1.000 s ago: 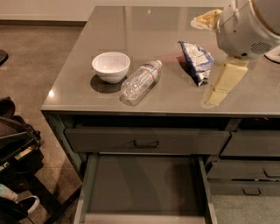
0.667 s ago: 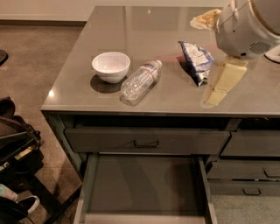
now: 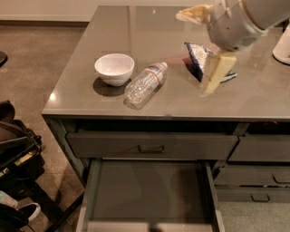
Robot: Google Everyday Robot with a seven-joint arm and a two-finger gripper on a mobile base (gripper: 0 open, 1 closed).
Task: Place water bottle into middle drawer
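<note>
The water bottle (image 3: 145, 85) lies on its side on the grey countertop (image 3: 90, 97), white cap pointing back right, just right of the white bowl (image 3: 114, 68). The middle drawer (image 3: 147, 190) is pulled open below the counter's front edge, and its flat interior holds nothing. My gripper (image 3: 205, 43) hovers above the counter to the right of the bottle, over the snack bag, and is open and empty. One cream finger (image 3: 195, 13) points left; the other (image 3: 216, 72) hangs down.
A blue-white snack bag (image 3: 195, 59) lies under the gripper. A white object (image 3: 283, 45) stands at the right edge. The top drawer (image 3: 151, 146) is shut, as are the narrower right-hand drawers (image 3: 258, 154). Dark bags (image 3: 16, 154) sit on the floor at left.
My gripper has moved left and slightly up, closer to the bottle. The bottle, bowl and drawer have not moved.
</note>
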